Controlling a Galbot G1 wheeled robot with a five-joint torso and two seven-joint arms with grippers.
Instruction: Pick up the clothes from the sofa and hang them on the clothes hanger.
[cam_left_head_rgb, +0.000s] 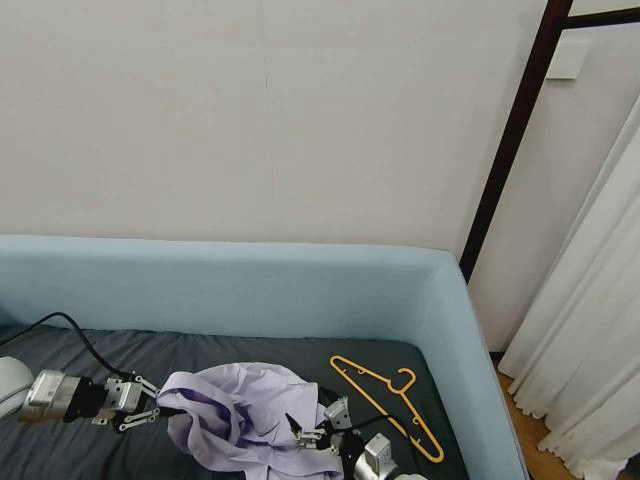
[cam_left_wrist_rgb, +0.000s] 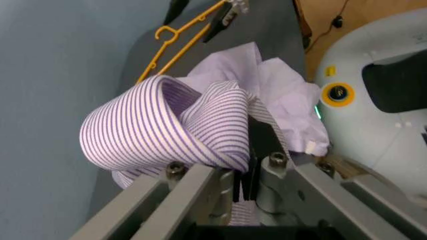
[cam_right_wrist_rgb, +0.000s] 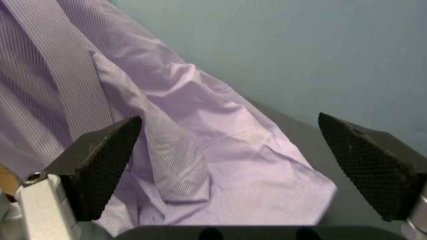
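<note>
Two tools: left tool pinches shirt, right tool gapes at it.

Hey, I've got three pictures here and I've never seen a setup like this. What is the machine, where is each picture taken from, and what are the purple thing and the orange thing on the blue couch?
It is a wheeled robot with two arms, each ending in a gripper, which is a two-fingered clamp. The wide picture comes from a camera on the robot's head, looking down at a light-blue sofa with a dark seat. On the seat lies a crumpled purple striped shirt, and to its right an orange clothes hanger. The other two pictures come from cameras on the wrists, each looking out past that arm's own fingers. The left gripper is shut on a fold of the shirt; its wrist picture shows the striped cloth pinched up close. The right gripper is open just over the shirt and holds nothing.
</note>
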